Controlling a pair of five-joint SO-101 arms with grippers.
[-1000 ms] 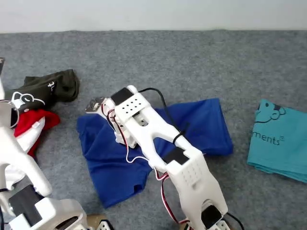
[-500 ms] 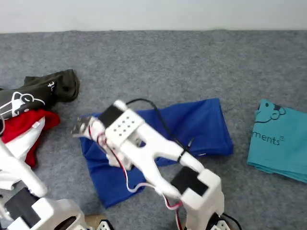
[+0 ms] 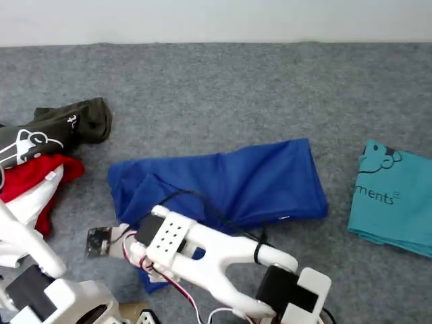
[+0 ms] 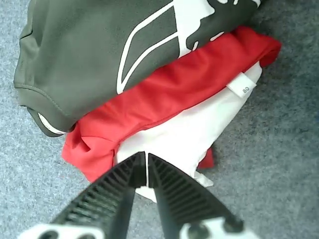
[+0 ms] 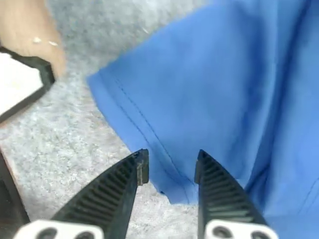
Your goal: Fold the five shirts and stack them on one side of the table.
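On grey felt table (image 3: 236, 88), blue shirt (image 3: 229, 182) lies at centre, partly folded, with crease near its left end. Right gripper (image 5: 170, 167) hangs with fingers spread over hemmed corner at shirt's front edge, gripping nothing. Left gripper (image 4: 144, 162), jaws pressed together and empty, hovers at edge of white shirt (image 4: 184, 134), bottom of left-side pile under red shirt (image 4: 174, 94) and dark olive shirt (image 4: 84, 55). Teal shirt (image 3: 391, 202) sits folded at far right, well apart.

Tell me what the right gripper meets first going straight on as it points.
Probably the blue shirt: its hemmed corner lies between the open fingers of the right gripper, though depth is unclear.
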